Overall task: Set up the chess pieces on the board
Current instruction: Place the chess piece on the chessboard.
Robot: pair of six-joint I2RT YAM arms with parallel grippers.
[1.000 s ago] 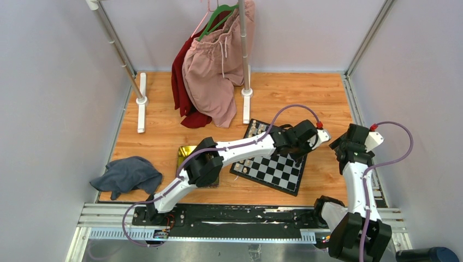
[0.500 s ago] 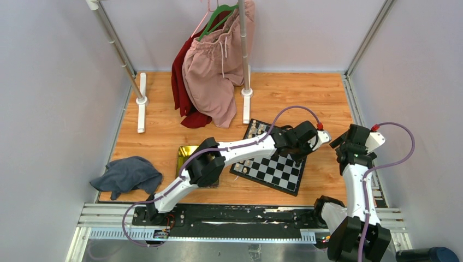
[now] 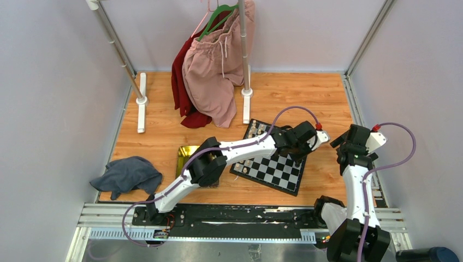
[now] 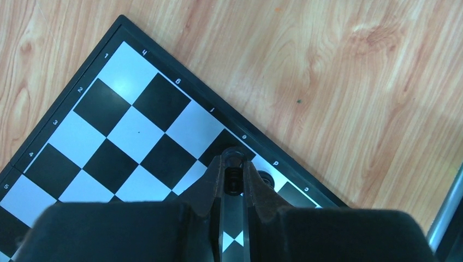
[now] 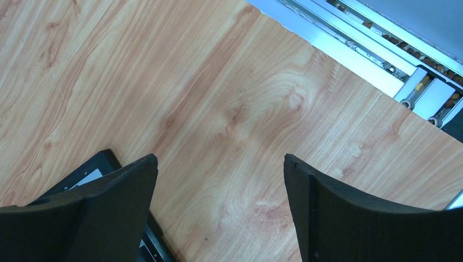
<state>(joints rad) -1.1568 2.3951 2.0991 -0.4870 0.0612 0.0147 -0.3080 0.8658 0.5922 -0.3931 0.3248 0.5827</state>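
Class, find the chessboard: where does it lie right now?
In the top view the board lies right of centre on the table, just right of the yellow-green tray, under the left gripper.

Bright, even light; soft shadows; close foreground seemingly slightly blurred.

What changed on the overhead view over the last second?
Barely anything. The left arm's elbow crept slightly right; the right arm sagged slightly toward the near edge. No visible grab or release. The left gripper stays shut on a black chess piece at the board's right edge; the right gripper is open over the table. Board, tray and cloth unmoved.
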